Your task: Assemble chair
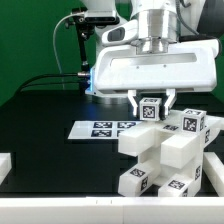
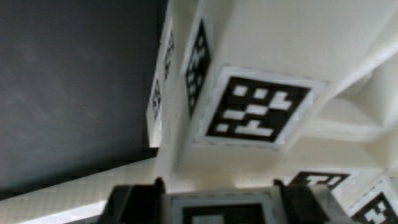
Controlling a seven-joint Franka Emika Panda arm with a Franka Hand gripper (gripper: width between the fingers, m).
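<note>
end effector (image 1: 151, 103) clamped on small tagged white block (image 1: 150, 109), held just above chair (image 1: 165, 155), blocky white stack w/ tags near front edge of dark tabletop (image 1: 45, 115), marker board (image 1: 98, 129) just behind chair

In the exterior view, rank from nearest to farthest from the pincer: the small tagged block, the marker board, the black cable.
1. Small white tagged plastic block, between the fingers of the pincer.
2. Flat white marker board, on the table, toward the exterior view's left.
3. Thin black cable, far back left.
</note>
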